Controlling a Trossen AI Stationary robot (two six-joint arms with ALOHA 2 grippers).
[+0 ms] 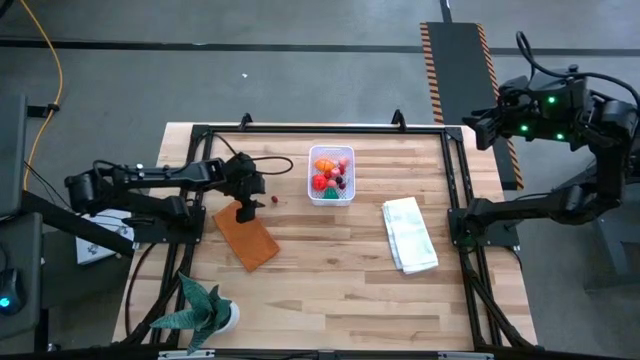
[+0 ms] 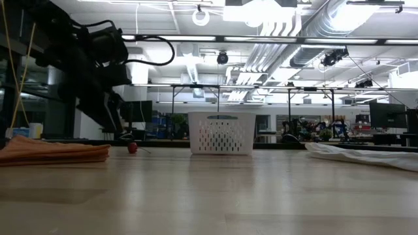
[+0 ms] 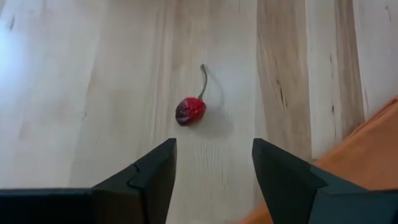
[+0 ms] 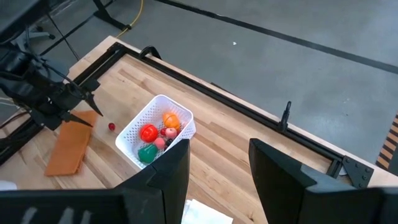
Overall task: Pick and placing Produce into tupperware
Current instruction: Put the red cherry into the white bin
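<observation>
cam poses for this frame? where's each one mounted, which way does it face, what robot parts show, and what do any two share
High: overhead, straight down; both arms, white tub, orange cloth, white cloth.
Low: table height, level across; left arm above cherry, tub to its right.
Left wrist: above the tabletop, facing it; left gripper open, cherry ahead.
Right wrist: raised off the table's right side, looking back; right gripper open.
Shared: cherry in all; tub in all but left wrist.

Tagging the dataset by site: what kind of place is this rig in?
Probably an industrial lab or workshop: exposed silver ceiling ducts overhead, a grey concrete floor with a black-and-orange hazard-striped mat, and rows of workbenches with monitors behind the pale wooden table.
</observation>
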